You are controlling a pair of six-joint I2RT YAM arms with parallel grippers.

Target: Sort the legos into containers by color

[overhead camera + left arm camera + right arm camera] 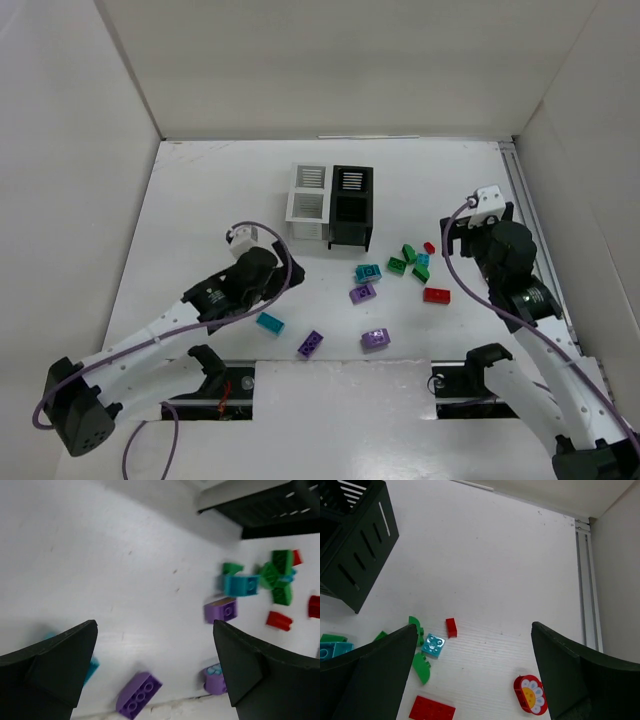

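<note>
Top external view: a white table (200,200) with white walls; both arms reach in from its near edge.
Left gripper (155,625): over the near-left part of the table, released, its jaws spread wide with nothing between them.
Lone teal lego (269,322): flat on the table just near of the left gripper. In the left wrist view one finger partly hides it.
Purple legos: one purple lego (310,343) lies right of the lone teal one, by the near edge. A second purple lego (375,339) lies further right. A third purple lego (363,293) lies farther in, near the centre.
White container (307,230): far of centre, upright, with two compartments one behind the other. I cannot tell what is inside.
Black container (350,238): touching the white one's right side, same build. Its inside is too dark to read.
Centre cluster: a teal lego (368,272) lies just far of the third purple one. Right of it are three green legos (409,253) and a small teal lego (422,260), packed close together on the table.
Red legos: a small red lego (429,247) lies at the cluster's far right, and a flat red lego (436,294) lies nearer.
Flower piece (530,694): red with a white daisy print, on the table to the right of the other reds in the right wrist view.
Right gripper (474,627): above the right side of the table, just right of the cluster, jaws wide apart and holding nothing.
</note>
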